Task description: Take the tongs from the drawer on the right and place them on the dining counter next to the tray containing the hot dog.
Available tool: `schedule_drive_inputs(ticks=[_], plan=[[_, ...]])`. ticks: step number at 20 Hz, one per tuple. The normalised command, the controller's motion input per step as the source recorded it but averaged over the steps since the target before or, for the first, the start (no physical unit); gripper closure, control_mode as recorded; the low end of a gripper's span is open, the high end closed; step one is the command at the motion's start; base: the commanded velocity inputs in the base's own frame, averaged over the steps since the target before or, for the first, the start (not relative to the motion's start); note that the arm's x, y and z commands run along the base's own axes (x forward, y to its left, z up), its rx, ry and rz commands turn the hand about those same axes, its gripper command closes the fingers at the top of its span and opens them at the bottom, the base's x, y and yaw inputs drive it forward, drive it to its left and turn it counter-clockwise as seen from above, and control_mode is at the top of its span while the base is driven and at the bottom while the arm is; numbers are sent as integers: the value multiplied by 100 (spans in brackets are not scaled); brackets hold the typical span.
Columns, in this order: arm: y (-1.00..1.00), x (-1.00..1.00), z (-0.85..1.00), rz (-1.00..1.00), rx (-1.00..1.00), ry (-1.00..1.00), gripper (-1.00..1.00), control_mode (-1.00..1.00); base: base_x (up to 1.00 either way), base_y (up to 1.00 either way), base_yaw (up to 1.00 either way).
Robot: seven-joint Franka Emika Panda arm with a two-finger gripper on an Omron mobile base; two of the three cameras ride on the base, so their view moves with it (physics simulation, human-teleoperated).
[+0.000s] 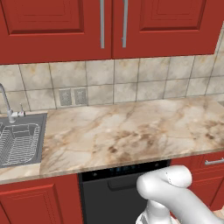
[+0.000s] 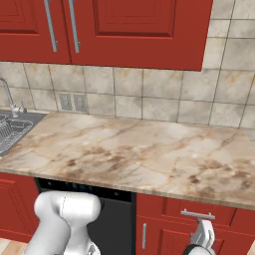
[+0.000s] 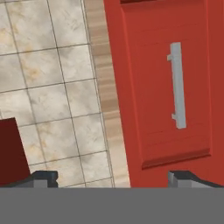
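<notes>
The gripper (image 3: 113, 177) stands wide open with nothing between its two dark fingertips (image 3: 43, 177), which sit far apart at the bottom of the hand view. Straight ahead of the gripper, and turned on its side by the roll of the hand, is the red drawer (image 3: 168, 87), shut, its one short silver bar handle (image 3: 176, 85) just beyond the fingertip on that side. On the gripper's other side lie pale wall tiles (image 3: 48, 83) and the front edge of the marble worktop along the drawer's edge. In the right base view the gripper (image 2: 201, 234) hangs low, just below the same drawer (image 2: 196, 211), which sits under the edge of the marble worktop (image 2: 134, 154). Above the gripper the worktop runs to one sink (image 1: 19, 140) holding one wire rack (image 1: 17, 144), with one tap (image 1: 8, 107) behind it. Two outlets (image 1: 72, 96) sit in the tiled wall, and upper red cabinet doors (image 1: 57, 26) carry two long vertical handles. A black dishwasher (image 1: 118, 188) is beside the drawer. I cannot tell where the tongs are.
</notes>
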Motion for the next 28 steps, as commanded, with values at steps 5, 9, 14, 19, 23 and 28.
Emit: schedule_drive_inputs(ticks=[5,9,14,19,23,28], plan=[[0,37,-42,1,-1,-8,-100,-100,0,0,0],[0,41,-42,0,-2,-4,-100,-100,0,0,0],[-1,48,-44,0,-1,-3,-100,-100,0,0,0],[-8,48,-48,0,0,-6,-100,-100,0,0,0],[-26,38,-57,1,0,-8,-100,-100,0,0,0],[-55,31,-62,4,0,-9,-100,-100,0,0,0]])
